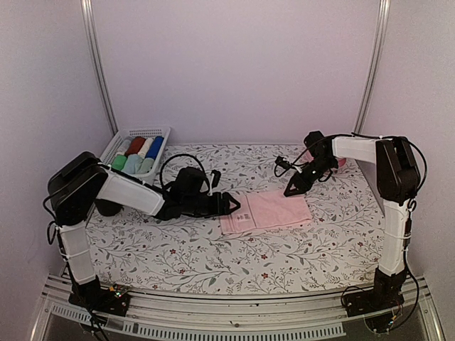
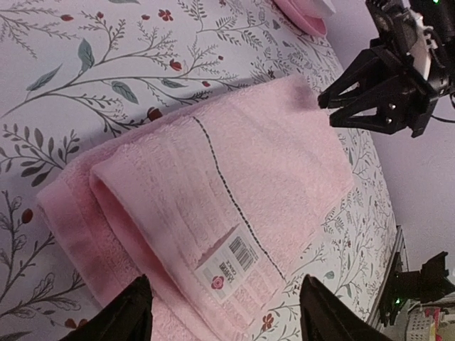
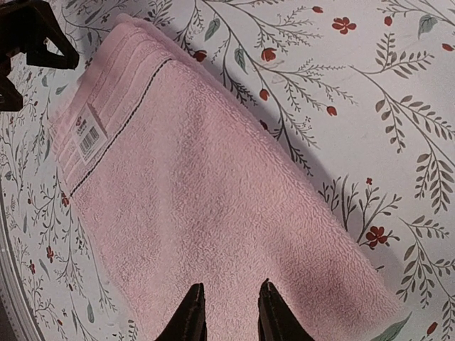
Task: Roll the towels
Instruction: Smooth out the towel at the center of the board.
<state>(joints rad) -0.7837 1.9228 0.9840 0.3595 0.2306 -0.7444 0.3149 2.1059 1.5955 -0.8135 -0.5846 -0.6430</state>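
Note:
The pale pink towel [image 1: 264, 211] lies folded flat on the flowered tablecloth, a white barcode label [image 2: 229, 264] near its left end. My left gripper [image 1: 234, 204] is open and empty at the towel's left edge; its fingers [image 2: 126, 312] straddle the near end. My right gripper [image 1: 291, 190] hovers above the towel's far right corner, jaws slightly apart and empty; its fingertips [image 3: 192, 312] show over the pink towel [image 3: 206, 199]. The mint green towel [image 1: 132, 164] sits rolled in the basket.
A white basket [image 1: 160, 132] at the back left holds rolled dark red, white, blue and green cloths. A pink saucer [image 2: 302, 14] stands at the back right behind the right arm. Walls close the sides and back.

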